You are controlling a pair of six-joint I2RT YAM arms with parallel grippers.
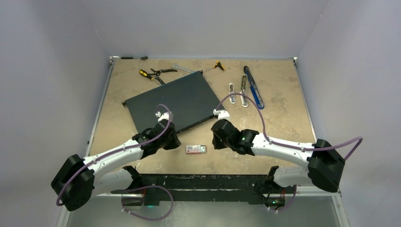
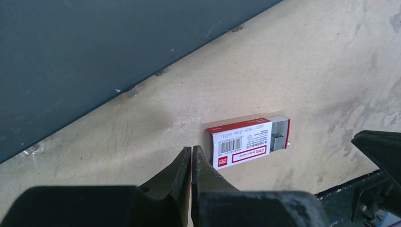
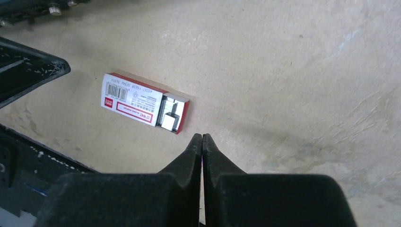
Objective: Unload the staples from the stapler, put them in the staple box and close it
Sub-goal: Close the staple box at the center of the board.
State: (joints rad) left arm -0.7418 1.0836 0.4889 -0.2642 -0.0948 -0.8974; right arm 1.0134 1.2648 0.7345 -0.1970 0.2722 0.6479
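Observation:
The stapler [image 1: 253,87], long and blue-black, lies at the back right of the table, far from both arms. Beside it lie two silvery bars [image 1: 238,93]. A small red-and-white box [image 1: 196,149] lies near the front edge between my grippers. Its open end shows grey staples [image 2: 280,135] [image 3: 171,112] inside. My left gripper [image 2: 191,147] [image 1: 172,142] is shut and empty, its tips just left of the box [image 2: 241,141]. My right gripper [image 3: 202,135] [image 1: 217,140] is shut and empty, just right of the box [image 3: 137,100].
A large dark board [image 1: 172,101] lies left of centre, close behind the left gripper. Pliers [image 1: 151,74], a wrench [image 1: 182,68] and a small yellow-handled tool [image 1: 218,65] lie along the back edge. The black front rail [image 1: 203,182] runs below the box.

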